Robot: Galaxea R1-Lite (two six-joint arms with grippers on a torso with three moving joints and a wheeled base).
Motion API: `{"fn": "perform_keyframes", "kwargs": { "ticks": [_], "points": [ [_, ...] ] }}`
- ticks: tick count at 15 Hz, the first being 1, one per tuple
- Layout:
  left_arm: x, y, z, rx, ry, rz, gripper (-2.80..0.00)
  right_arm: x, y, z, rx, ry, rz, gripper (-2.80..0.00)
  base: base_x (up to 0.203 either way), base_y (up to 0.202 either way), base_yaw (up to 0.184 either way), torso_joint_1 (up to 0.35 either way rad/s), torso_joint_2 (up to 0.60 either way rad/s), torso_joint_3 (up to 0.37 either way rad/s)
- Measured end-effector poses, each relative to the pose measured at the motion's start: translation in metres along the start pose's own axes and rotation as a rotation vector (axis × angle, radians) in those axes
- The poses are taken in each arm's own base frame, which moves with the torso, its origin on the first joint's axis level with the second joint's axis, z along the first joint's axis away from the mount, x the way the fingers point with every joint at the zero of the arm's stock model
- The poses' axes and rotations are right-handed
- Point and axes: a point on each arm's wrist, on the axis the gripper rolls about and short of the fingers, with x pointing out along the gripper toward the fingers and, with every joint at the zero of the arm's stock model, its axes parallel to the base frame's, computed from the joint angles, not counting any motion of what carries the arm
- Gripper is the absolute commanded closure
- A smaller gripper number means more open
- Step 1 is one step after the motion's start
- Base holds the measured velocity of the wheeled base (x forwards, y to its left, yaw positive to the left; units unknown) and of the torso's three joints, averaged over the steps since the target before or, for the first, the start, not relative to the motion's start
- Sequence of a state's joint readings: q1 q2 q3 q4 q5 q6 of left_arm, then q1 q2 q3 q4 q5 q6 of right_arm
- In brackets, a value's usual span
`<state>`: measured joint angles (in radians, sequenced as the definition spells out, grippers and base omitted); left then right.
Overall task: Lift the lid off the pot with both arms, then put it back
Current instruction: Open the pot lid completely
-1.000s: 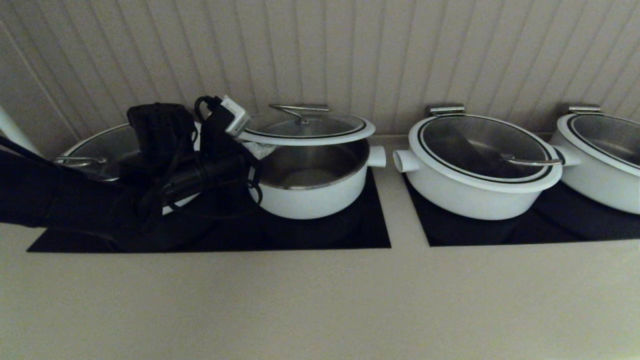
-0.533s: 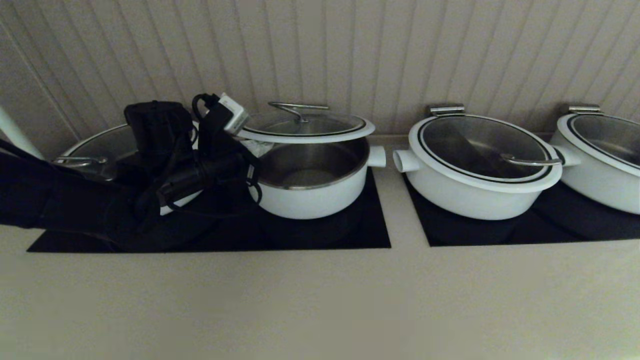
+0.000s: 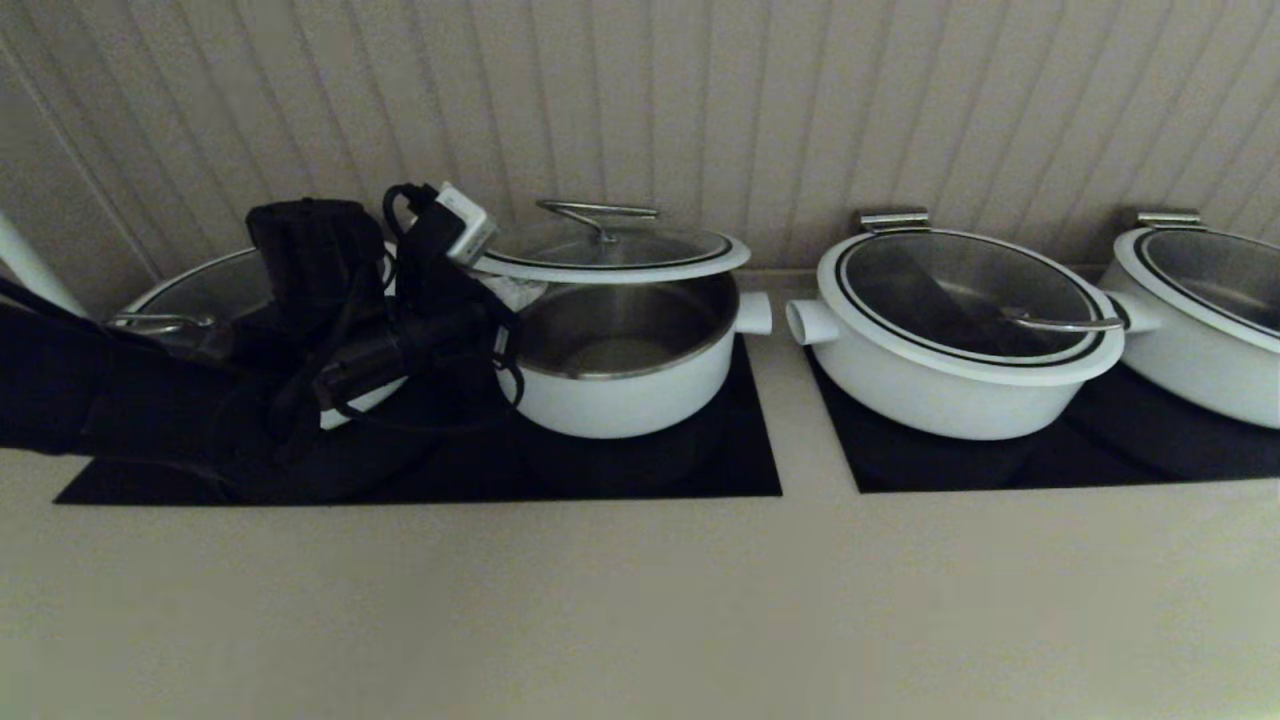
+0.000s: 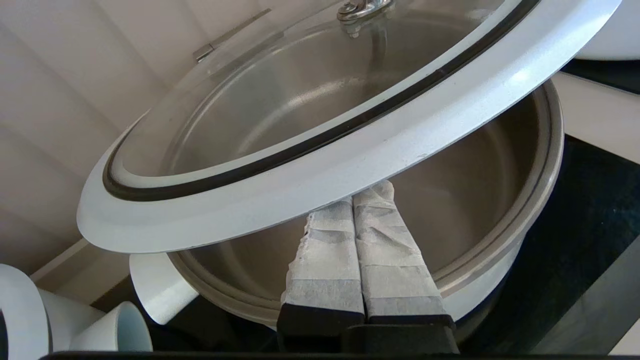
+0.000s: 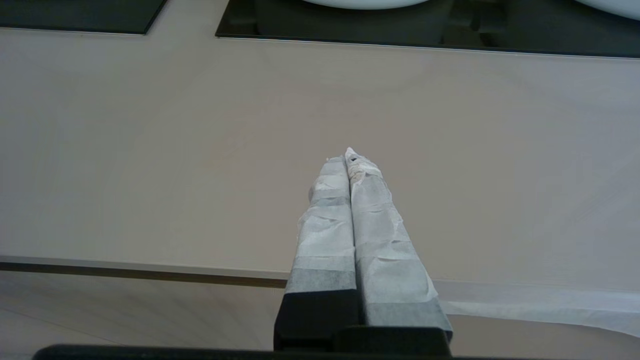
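Observation:
The white pot [image 3: 625, 395] with a steel inside stands on a black hob, one stubby knob showing on its right. The glass lid [image 3: 610, 250] with white rim and steel bar handle hovers tilted above it, its front edge raised. My left gripper [image 3: 505, 290] is shut, its taped fingertips pressed together under the lid's left rim and over the pot's mouth. The left wrist view shows the gripper [image 4: 357, 200] under the lid's rim [image 4: 320, 170], above the pot [image 4: 505, 255]. My right gripper [image 5: 347, 157] is shut and empty over the bare counter, out of the head view.
A wider lidded pot [image 3: 960, 330] stands just right of the task pot, another [image 3: 1200, 310] at the far right, and one [image 3: 190, 300] behind my left arm. The black hobs [image 3: 740, 470] sit against a panelled wall. The beige counter [image 3: 640, 600] lies in front.
The lid has risen a little further off the pot on my left gripper's fingertips. The left arm has moved slightly up with it.

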<state>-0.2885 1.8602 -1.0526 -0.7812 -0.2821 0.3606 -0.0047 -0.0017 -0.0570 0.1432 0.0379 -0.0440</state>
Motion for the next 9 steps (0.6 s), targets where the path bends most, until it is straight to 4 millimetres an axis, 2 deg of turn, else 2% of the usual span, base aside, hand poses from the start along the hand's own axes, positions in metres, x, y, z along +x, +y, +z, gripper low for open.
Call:
{"fn": "perform_keyframes", "kwargs": {
  "ticks": [9],
  "points": [
    [0.0071, 0.0057, 0.0081, 0.011, -0.035, 0.016, 0.00, -0.0001, 0.0000, 0.0002, 0.000, -0.001, 0.000, 0.00, 0.000, 0.000, 0.000, 0.000, 0.00, 0.000]
  ]
}}
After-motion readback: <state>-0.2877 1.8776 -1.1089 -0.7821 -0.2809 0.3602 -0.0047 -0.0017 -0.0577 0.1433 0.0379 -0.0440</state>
